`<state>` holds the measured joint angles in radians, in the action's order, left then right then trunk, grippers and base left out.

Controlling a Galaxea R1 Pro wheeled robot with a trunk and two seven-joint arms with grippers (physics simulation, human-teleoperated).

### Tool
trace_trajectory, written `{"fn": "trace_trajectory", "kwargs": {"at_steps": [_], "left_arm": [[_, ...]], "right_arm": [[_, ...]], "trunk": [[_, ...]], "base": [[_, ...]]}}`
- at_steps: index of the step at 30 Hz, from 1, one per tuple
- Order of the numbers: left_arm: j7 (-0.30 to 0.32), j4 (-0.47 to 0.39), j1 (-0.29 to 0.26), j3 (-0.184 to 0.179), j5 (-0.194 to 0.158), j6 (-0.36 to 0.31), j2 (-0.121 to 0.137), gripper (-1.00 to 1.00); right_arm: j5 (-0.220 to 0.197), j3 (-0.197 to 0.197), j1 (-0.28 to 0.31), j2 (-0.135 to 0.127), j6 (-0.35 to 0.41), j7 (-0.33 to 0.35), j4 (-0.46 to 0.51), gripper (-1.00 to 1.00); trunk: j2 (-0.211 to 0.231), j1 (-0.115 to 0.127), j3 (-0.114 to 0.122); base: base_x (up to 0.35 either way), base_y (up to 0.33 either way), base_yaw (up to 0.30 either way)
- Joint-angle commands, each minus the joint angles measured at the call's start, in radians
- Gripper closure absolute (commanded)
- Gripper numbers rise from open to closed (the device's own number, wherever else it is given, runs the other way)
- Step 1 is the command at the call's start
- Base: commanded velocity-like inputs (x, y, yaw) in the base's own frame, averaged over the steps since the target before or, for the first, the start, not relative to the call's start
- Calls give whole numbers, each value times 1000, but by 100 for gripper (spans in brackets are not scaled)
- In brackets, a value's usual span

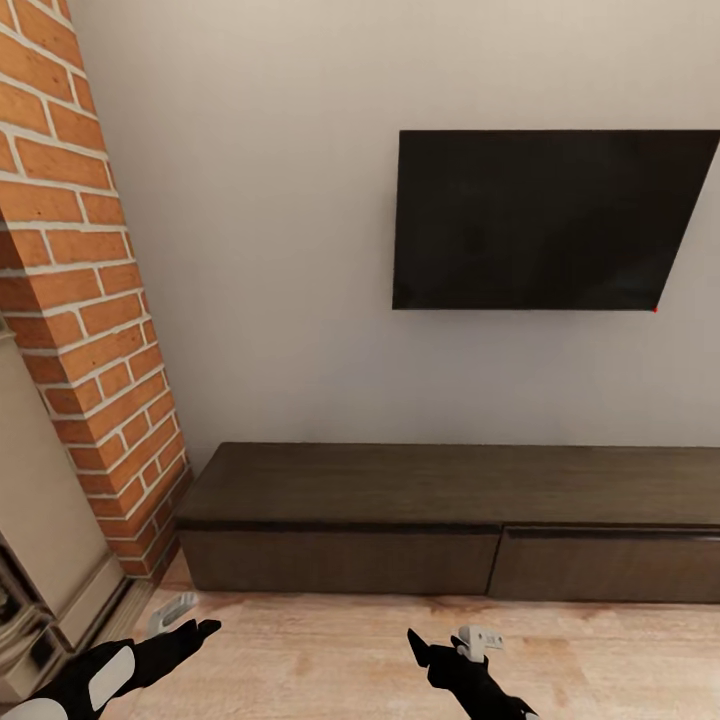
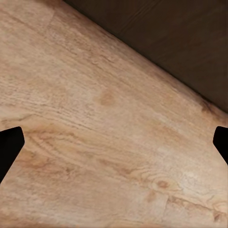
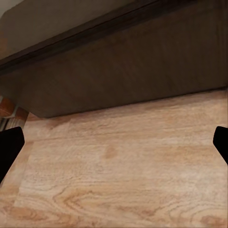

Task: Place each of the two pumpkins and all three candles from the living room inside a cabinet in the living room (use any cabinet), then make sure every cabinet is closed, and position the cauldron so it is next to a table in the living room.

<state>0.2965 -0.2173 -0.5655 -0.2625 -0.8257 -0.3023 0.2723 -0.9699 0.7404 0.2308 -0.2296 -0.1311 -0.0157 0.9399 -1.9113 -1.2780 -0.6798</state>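
The cabinet point(image 1: 440, 520) stands against the pale wall point(image 1: 270, 250), long and low, dark brown wood grain, with two wide handleless drawer fronts that both sit flush and closed. Both grippers hang in front of the cabinet, over the floor and apart from it. The left gripper point(image 1: 185, 632) is off the cabinet's left end, near the brick column point(image 1: 80, 270); the right gripper point(image 1: 440, 645) is before the seam between the two drawer fronts.

In the left wrist view, the left gripper point(image 2: 114, 142) has its black fingertips point(image 2: 9, 147) at the picture's two edges, spread wide with nothing between them; beyond them lies floor and a corner of the cabinet's point(image 2: 180, 42) dark front. In the right wrist view, the right gripper point(image 3: 114, 145) is likewise spread wide and empty, fingertips point(image 3: 9, 147) at either edge, facing the cabinet's point(image 3: 123, 66) drawer front across a strip of floor.

The floor point(image 1: 330, 650) is light wood plank with visible grain and knots. Above the cabinet a black television point(image 1: 545, 220) is mounted on the wall. Beside the brick column, away from the cabinet, is a beige structure point(image 1: 40, 500).
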Motion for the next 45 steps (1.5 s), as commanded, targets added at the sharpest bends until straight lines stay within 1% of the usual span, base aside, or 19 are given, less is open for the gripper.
{"fn": "trace_trajectory", "kwargs": {"at_steps": [1,10,15,23,25,28,30,34,37,40,41,44,45], "left_arm": [[1,-1,-1,-5,-7,-4,0,-100],[1,-1,-1,-5,-7,-4,0,-100],[1,-1,-1,-5,-8,-4,0,-100],[2,-1,-1,-4,-16,-4,0,-100],[3,-1,-1,-4,-19,-4,0,-100],[4,-1,-1,-4,-21,-4,1,-100],[4,-1,-1,-4,-21,-4,1,-100],[4,-1,-1,-4,-20,-4,1,-100],[4,-1,-1,-4,-19,-4,0,-100],[4,-1,-1,-4,-18,-4,0,-100],[4,-1,-1,-4,-18,-4,0,-100],[4,-1,-1,-4,-18,-4,-1,-100],[5,-1,-1,-4,-18,-4,-1,-100]], "right_arm": [[-7,6,1,0,-6,-1,1,-100],[-10,5,1,0,-8,-2,1,-100],[-12,6,1,1,-8,-3,-2,-100],[-15,3,2,-1,-10,-1,-3,-100],[-18,-7,1,-3,-10,-1,-3,-100],[-33,-39,2,-3,-10,-1,-14,-100],[-36,-48,2,0,-10,-1,-31,-100],[-27,-51,2,3,-13,-8,-72,-100],[-30,-56,2,3,-45,-6,-88,-100],[-44,-58,1,2,-117,18,-95,-100],[-48,-59,1,2,-124,27,-97,-100],[-98,-60,1,0,-143,96,-102,-100],[-135,-60,1,-2,-147,135,-104,-100]], "trunk": [[-1,0,-1],[-1,0,-1],[-1,0,-1],[-1,0,-1],[-1,0,-1],[-1,0,-1],[-1,0,-1],[-1,0,-1],[-1,0,-1],[-1,0,-1],[-1,0,-1],[-1,0,-1],[-1,0,-1]], "base": [[3,0,0],[11,0,0],[154,-43,0],[59,-19,0],[7,10,0],[3,136,0],[1,218,0],[0,107,0],[-2,29,0],[-79,107,0],[-125,165,0],[-89,110,0],[-42,52,0]]}}
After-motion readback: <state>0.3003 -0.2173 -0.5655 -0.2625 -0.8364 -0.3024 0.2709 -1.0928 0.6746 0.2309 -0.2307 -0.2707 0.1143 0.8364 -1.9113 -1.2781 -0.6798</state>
